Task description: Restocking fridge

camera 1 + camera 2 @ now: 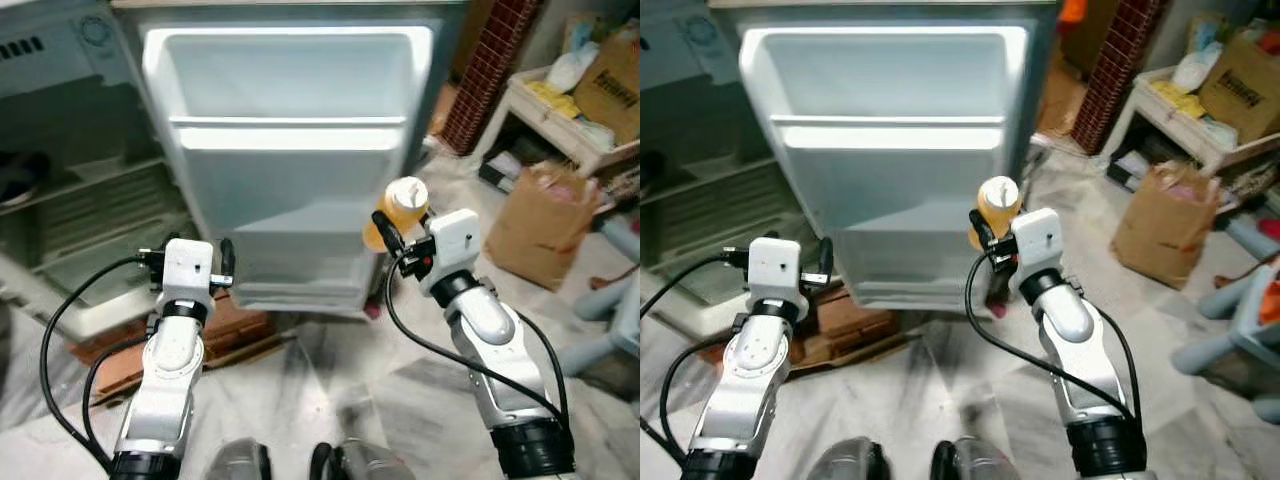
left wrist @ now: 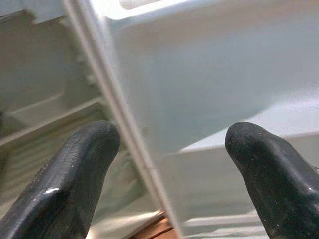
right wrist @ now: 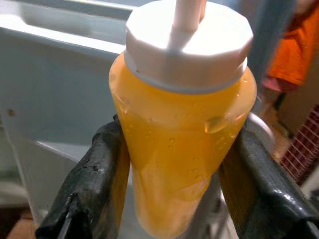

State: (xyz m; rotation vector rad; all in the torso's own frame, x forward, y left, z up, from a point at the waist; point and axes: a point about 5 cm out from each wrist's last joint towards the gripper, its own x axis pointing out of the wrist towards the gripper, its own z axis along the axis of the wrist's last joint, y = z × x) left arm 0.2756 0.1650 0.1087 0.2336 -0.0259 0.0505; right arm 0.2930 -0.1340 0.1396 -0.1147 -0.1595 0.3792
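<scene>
An orange squeeze bottle (image 1: 402, 208) with a white cap is held upright in my right gripper (image 1: 392, 236), whose black fingers (image 3: 94, 169) press both its sides. It hangs just off the right edge of the open fridge door (image 1: 290, 160). The door's white shelves (image 1: 290, 125) face me and hold nothing. My left gripper (image 1: 205, 265) is open, low at the door's left edge, with nothing between its fingertips (image 2: 79, 164). The fridge interior (image 1: 80, 200) with its wire shelf lies to the left.
A brown paper bag (image 1: 545, 225) stands on the marble floor at the right. Behind it is a low white table (image 1: 560, 125) piled with packages. Wooden boards (image 1: 220, 335) lie under the door. A brick-patterned column (image 1: 490, 70) rises at the back.
</scene>
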